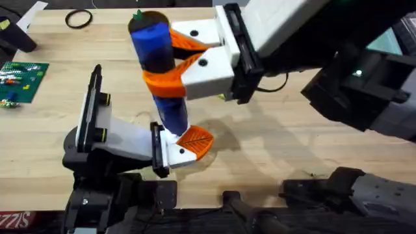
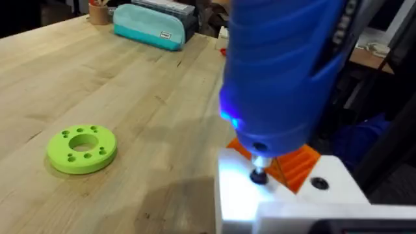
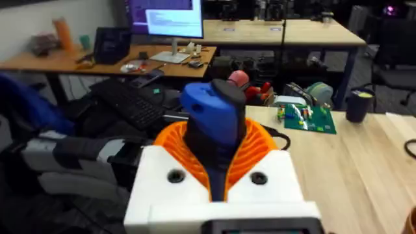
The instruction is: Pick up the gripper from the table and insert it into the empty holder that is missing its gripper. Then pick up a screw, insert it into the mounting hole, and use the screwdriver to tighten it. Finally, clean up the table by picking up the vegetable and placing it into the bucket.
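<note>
My right gripper (image 1: 170, 62), white with orange ribbed pads, is shut on the blue screwdriver (image 1: 156, 49), also seen from behind in the right wrist view (image 3: 218, 140). The screwdriver stands nearly upright. Its tip rests on a screw (image 2: 259, 175) in the white holder (image 1: 127, 140), and a blue light glows on its body. The small orange gripper (image 1: 195, 142) sits in the holder's front end, beside the tip (image 2: 296, 162). The holder is carried at the left arm's end. A small orange-brown round container, seemingly the bucket (image 2: 99, 12), stands far across the table. The vegetable is hidden.
A green ring with holes (image 2: 82, 148) lies flat on the wood. A teal pouch (image 2: 151, 27) lies at the far edge. A green circuit board (image 1: 19, 78) and a black ring (image 1: 78, 19) sit at the far left of the table.
</note>
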Robot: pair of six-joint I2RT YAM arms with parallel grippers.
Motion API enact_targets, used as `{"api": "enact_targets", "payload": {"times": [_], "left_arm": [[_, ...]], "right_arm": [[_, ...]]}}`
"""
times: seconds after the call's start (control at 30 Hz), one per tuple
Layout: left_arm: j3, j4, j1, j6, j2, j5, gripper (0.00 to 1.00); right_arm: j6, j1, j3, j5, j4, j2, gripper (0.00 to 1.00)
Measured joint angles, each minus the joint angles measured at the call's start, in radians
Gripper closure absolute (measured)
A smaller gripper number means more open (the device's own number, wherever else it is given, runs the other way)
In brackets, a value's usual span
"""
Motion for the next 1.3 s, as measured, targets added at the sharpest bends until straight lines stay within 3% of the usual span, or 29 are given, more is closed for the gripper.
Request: {"api": "enact_targets", "payload": {"times": [0.53,0.87,1.03,1.3], "left_arm": [[-0.001,0.0,0.0,0.003,0.0,0.0,0.991],[0.0,0.003,0.0,0.022,-0.001,-0.017,0.99],[0.0,0.003,0.0,0.022,-0.001,-0.016,0.99],[0.0,0.003,0.0,0.022,-0.001,-0.016,0.989]], "right_arm": [[-0.087,0.0,0.009,-0.052,-0.04,-0.01,0.934],[0.097,-0.025,-0.026,-0.088,0.295,0.037,0.934],[0.147,-0.075,0.016,-0.087,0.33,0.036,0.934],[0.154,-0.079,0.026,-0.087,0.35,0.035,0.934]]}}
